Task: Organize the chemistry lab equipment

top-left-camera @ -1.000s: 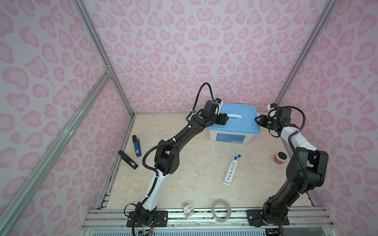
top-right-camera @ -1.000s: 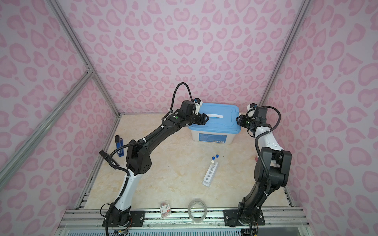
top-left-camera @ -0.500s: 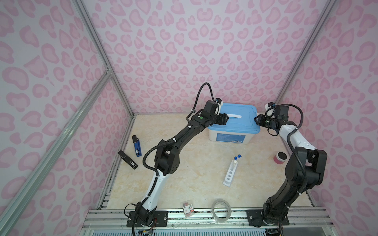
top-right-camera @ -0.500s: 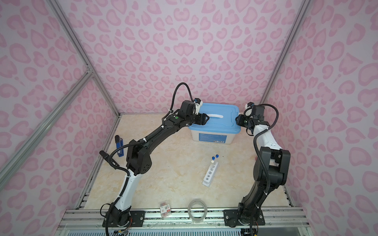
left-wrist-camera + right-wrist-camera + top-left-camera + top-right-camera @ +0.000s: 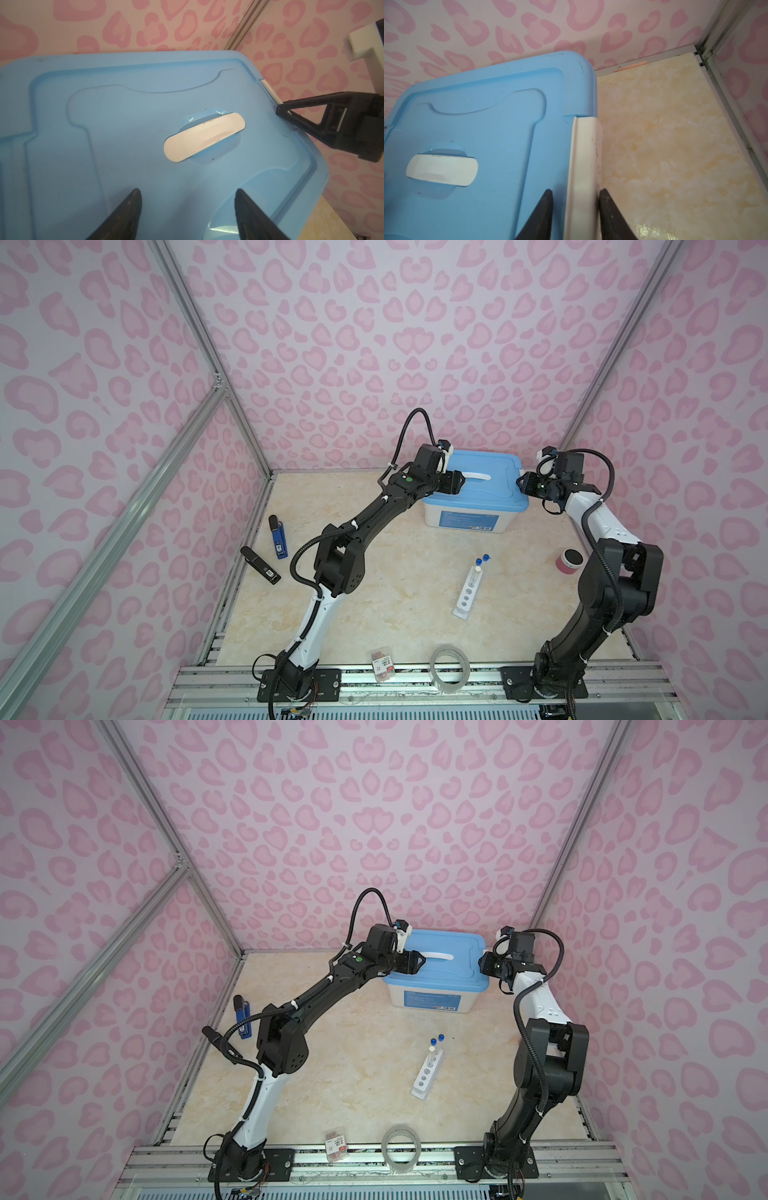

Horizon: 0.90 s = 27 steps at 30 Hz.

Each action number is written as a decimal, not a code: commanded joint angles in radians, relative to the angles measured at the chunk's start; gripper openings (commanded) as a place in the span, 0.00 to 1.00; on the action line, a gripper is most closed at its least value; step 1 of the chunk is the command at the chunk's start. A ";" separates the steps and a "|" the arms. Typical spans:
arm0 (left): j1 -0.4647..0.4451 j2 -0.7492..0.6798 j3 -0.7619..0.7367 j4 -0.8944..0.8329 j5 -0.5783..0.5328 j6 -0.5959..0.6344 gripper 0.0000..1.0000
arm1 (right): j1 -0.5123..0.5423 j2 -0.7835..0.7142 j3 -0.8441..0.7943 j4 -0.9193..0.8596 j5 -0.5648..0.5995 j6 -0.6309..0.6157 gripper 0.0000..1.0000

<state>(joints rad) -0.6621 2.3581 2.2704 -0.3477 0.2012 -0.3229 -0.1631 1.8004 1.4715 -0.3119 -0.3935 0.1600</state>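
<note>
A clear box with a blue lid (image 5: 496, 483) (image 5: 457, 969) stands at the back of the table. My left gripper (image 5: 459, 482) (image 5: 187, 192) hovers open over the lid's left part, short of the white handle (image 5: 204, 136). At the lid's right edge, my right gripper (image 5: 520, 483) (image 5: 576, 190) straddles the white latch (image 5: 584, 149). One finger touches the latch, and a small gap remains at the other. A white rack (image 5: 468, 591) (image 5: 427, 1071) sits mid-table, with two blue-capped test tubes (image 5: 482, 559) (image 5: 436, 1039) at its far end.
A small pink pot with a dark top (image 5: 569, 561) stands by the right arm. At the front edge lie a clear tape roll (image 5: 449, 668) and a red-labelled packet (image 5: 382, 664). A blue stick (image 5: 277, 537) and a black one (image 5: 259, 565) lie at the left wall.
My right gripper has turned slightly at the lid's right edge, and its jaws have narrowed around the latch. The left arm has not moved.
</note>
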 commanded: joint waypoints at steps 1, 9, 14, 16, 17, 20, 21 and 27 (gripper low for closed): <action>-0.001 0.015 0.011 -0.008 0.012 -0.014 0.73 | 0.008 0.013 0.002 -0.054 0.003 -0.024 0.36; -0.001 0.006 0.011 -0.005 0.012 -0.013 0.73 | 0.011 0.010 0.006 -0.072 0.017 -0.033 0.35; -0.001 -0.006 0.011 0.000 0.015 -0.008 0.73 | 0.016 0.010 0.044 -0.090 0.029 -0.036 0.35; -0.001 -0.011 0.011 0.005 0.022 -0.011 0.73 | 0.021 0.007 0.055 -0.102 0.040 -0.042 0.35; -0.001 -0.014 0.012 0.007 0.029 -0.014 0.73 | 0.022 0.004 0.059 -0.106 0.042 -0.044 0.35; -0.001 -0.024 0.012 0.011 0.046 -0.021 0.73 | 0.022 -0.001 0.077 -0.121 0.051 -0.049 0.36; -0.001 -0.030 0.012 0.012 0.046 -0.020 0.73 | 0.024 -0.003 0.083 -0.126 0.053 -0.051 0.35; -0.001 -0.074 0.011 0.009 0.041 -0.005 0.73 | 0.032 -0.017 0.110 -0.141 0.078 -0.061 0.36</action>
<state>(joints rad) -0.6609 2.3562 2.2704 -0.3454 0.2317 -0.3382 -0.1349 1.7916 1.5757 -0.4362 -0.3370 0.1162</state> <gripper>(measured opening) 0.728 0.354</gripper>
